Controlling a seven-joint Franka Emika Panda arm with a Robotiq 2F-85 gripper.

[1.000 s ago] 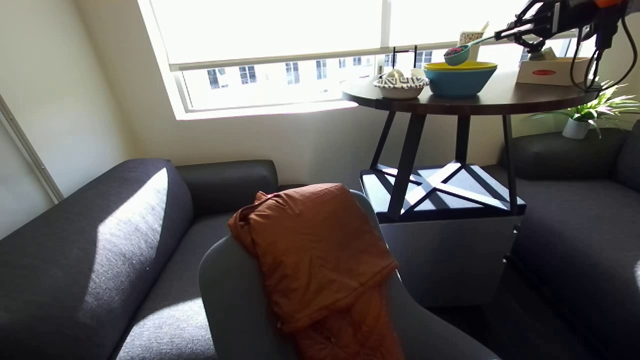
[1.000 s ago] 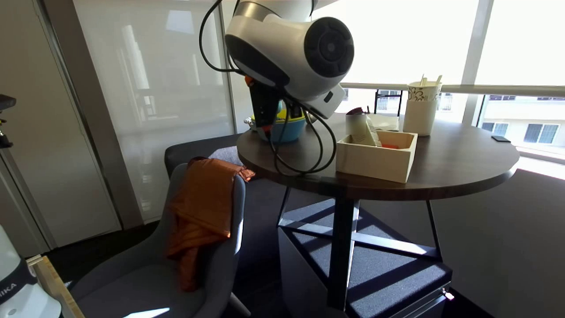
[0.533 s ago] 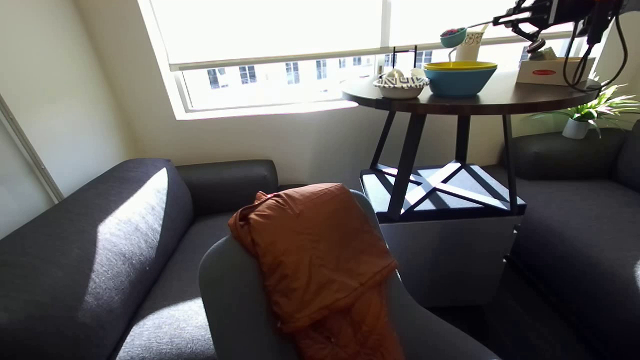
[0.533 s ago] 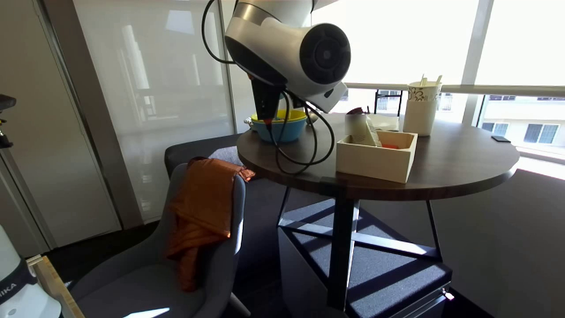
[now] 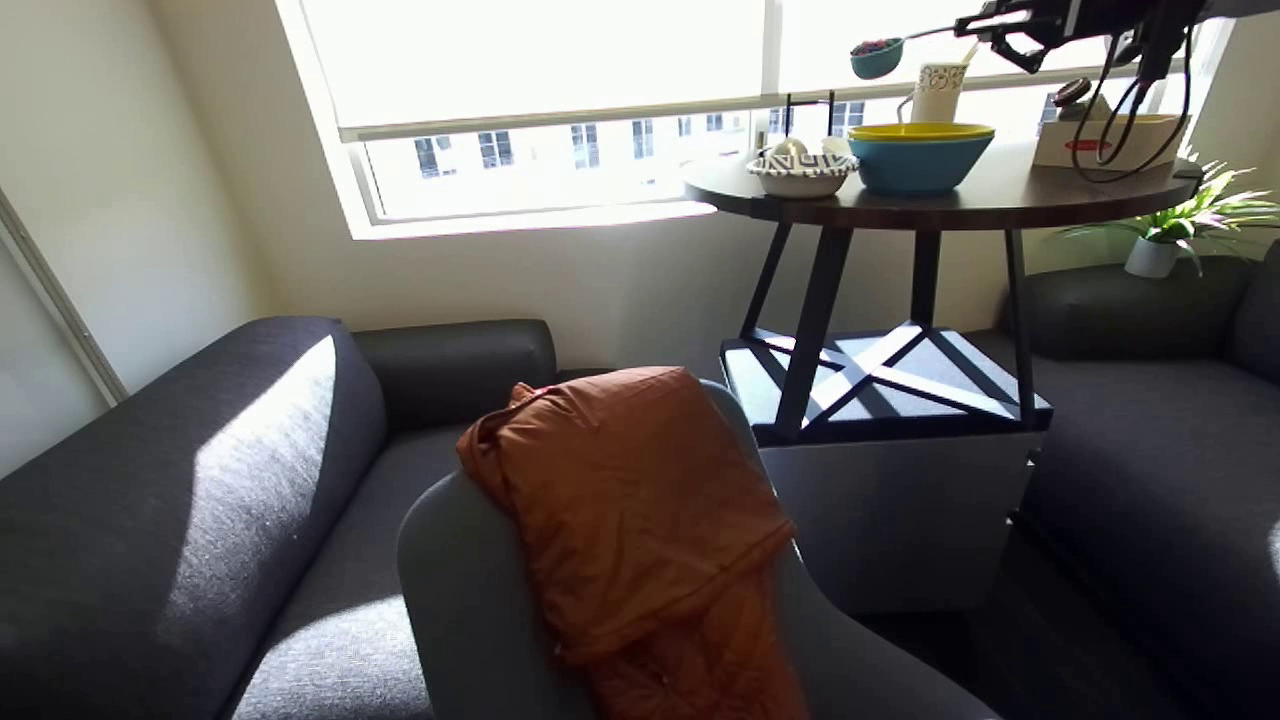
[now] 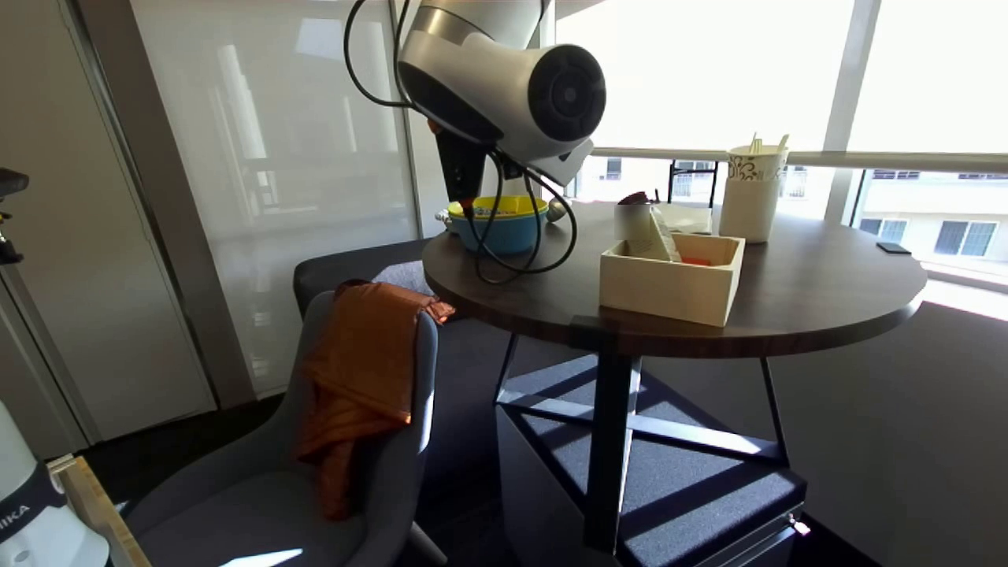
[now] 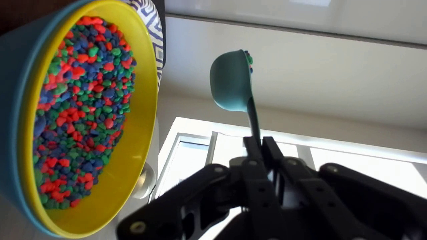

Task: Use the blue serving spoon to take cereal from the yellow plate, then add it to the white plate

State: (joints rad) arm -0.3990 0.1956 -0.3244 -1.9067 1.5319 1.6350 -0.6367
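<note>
My gripper [image 5: 962,28] is shut on the handle of the blue serving spoon [image 5: 876,60]. The handle also runs between the fingertips in the wrist view [image 7: 259,140]. The spoon's teal round head [image 7: 231,81] is upright, and coloured bits show above its rim. It hangs in the air, higher than the yellow plate [image 5: 920,131], a deep yellow bowl nested in a blue one. In the wrist view the yellow plate [image 7: 141,110] holds many red, green and blue bits. The white plate [image 5: 803,180], a low pale dish with a dark-patterned rim, stands left of it; its inside is mostly hidden.
The round dark table [image 6: 827,291] carries a pale wooden box [image 6: 669,287] with packets, a tall cream carton [image 6: 752,197] with utensils, and a black wire stand [image 6: 693,169]. Black cables [image 6: 571,236] hang from the arm. A chair with an orange jacket [image 6: 366,354] stands nearby.
The loaded spoon has risen from just above the yellow plate and moved left in an exterior view, toward the white plate's side. The arm has moved with it; the bowls have not moved.
</note>
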